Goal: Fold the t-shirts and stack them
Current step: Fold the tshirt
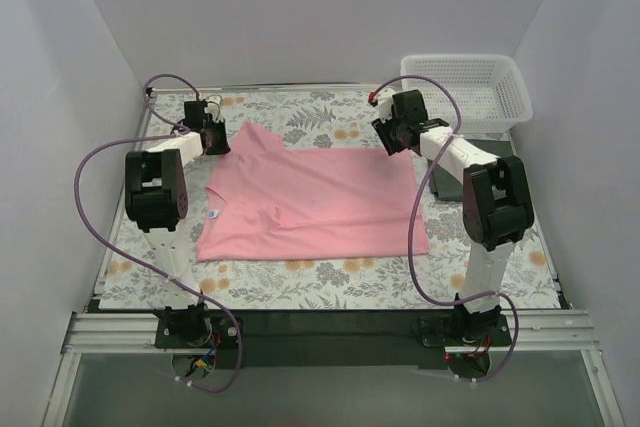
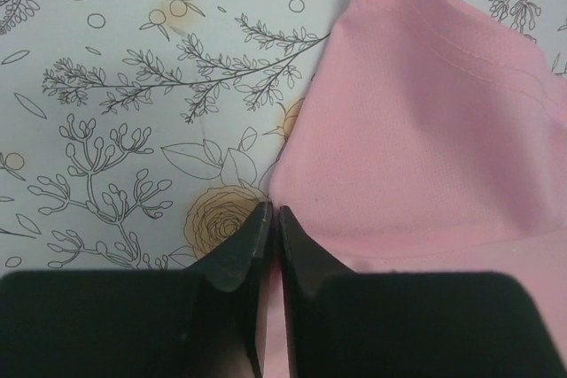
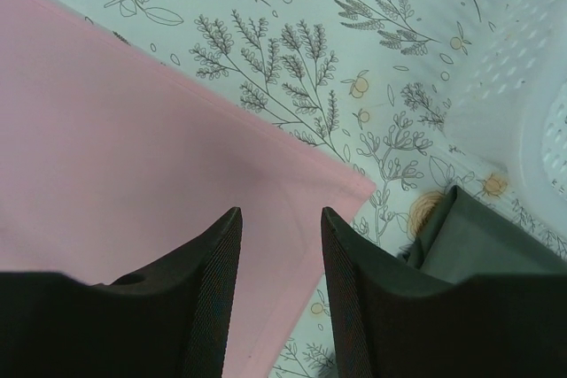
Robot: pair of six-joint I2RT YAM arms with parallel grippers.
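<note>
— On the table [image 1: 330,325], over the floral-patterned table cloth [image 1: 300,282], what lies where?
— A light pink short-sleeved cloth t-shirt [image 1: 320,202] is spread flat in the middle. Its neck opening points toward the left arm's side and its hem toward the right. A few wrinkles gather near the neck, and the rest lies smooth.
— And the left gripper [image 2: 270,223]?
— It sits at the shirt's far left corner, at the sleeve. In its wrist view the jaws are pressed nearly together with a thin strip of pink cloth in the slit between them. They pinch the sleeve's edge, right where pink meets the floral print.
— The right gripper [image 3: 281,219]?
— It is over the far right corner of the same shirt. Its jaws stand well apart, open. Pink cloth shows beneath the gap, and the shirt's corner lies just ahead and to the right of the tips. Whether the tips touch the cloth I cannot tell.
— Any second shirt?
— Yes, a dark green folded cloth t-shirt [image 3: 469,236] lies on the table cloth near the pink one's far right corner, with a strip of print between them. In the overhead view the right arm hides most of it.
— What stands behind it?
— A white plastic mesh basket [image 1: 465,92], at the table's far right corner, just beyond the green shirt.
</note>
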